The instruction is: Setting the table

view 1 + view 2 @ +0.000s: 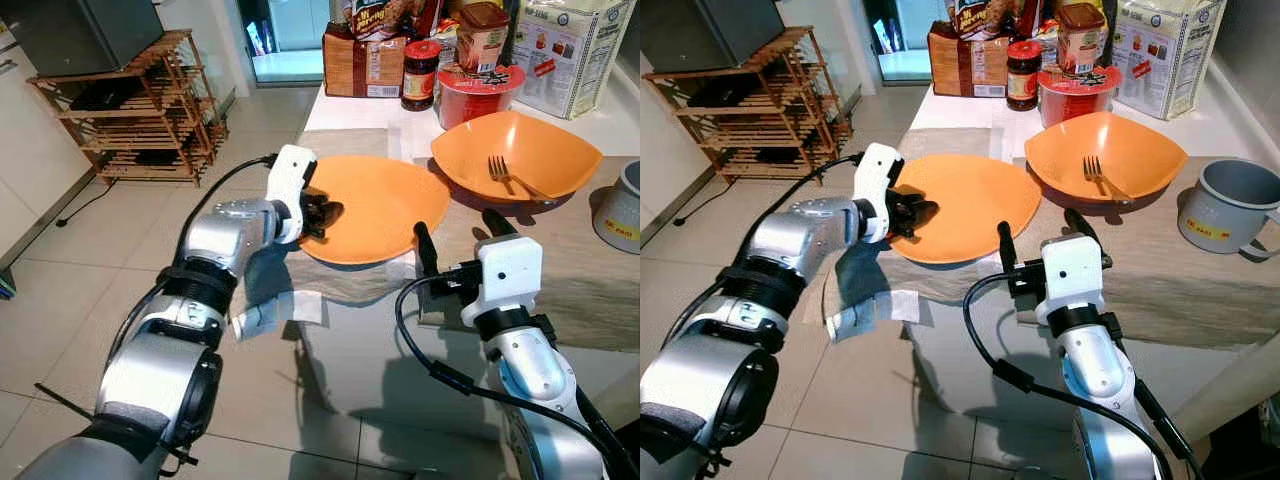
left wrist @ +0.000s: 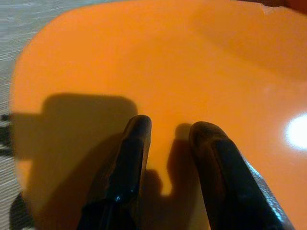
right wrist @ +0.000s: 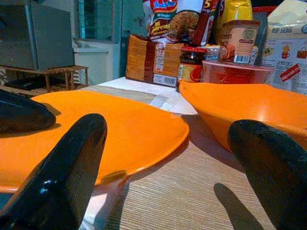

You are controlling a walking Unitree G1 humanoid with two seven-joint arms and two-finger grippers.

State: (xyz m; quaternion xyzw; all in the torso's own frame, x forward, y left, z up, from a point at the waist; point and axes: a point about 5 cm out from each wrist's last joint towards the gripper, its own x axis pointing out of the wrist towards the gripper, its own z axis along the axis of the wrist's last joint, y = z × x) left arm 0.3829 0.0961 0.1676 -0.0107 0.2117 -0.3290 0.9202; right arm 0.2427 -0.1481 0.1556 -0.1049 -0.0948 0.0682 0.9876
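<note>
1. The left gripper (image 1: pixel 325 213) is reaching over the near left rim of the orange plate (image 1: pixel 385 205), its two black fingers (image 2: pixel 129 158) sitting a small gap apart above the plate's surface; whether they are touching the plate cannot be told, and they are holding nothing.
2. The right gripper (image 1: pixel 458 235) is hovering low over the table's near edge, just in front of the gap between plate and bowl, with its fingers (image 3: pixel 67 167) spread wide and gripping nothing.
3. The plate is lying flat on the beige table runner (image 1: pixel 560 270), its near edge hanging slightly past the table's front.
4. The orange bowl (image 1: pixel 545 150) is sitting just beside the plate on the robot's right and farther back; the two rims are looking close, possibly touching.
5. A fork (image 1: pixel 503 172) is resting inside the bowl, tines pointing away from the robot.
6. A grey mug (image 1: pixel 1225 205) is standing on the runner to the right of the bowl.
7. Behind the bowl, a red tub (image 1: pixel 478 92), a dark jar with a red lid (image 1: pixel 420 75), a brown packet (image 1: pixel 360 62) and a large white bag (image 1: pixel 570 55) are crowding the far end of the table.
8. A wooden rack (image 1: pixel 140 110) is standing on the tiled floor (image 1: pixel 60 300) to the robot's left, well apart from the table.
</note>
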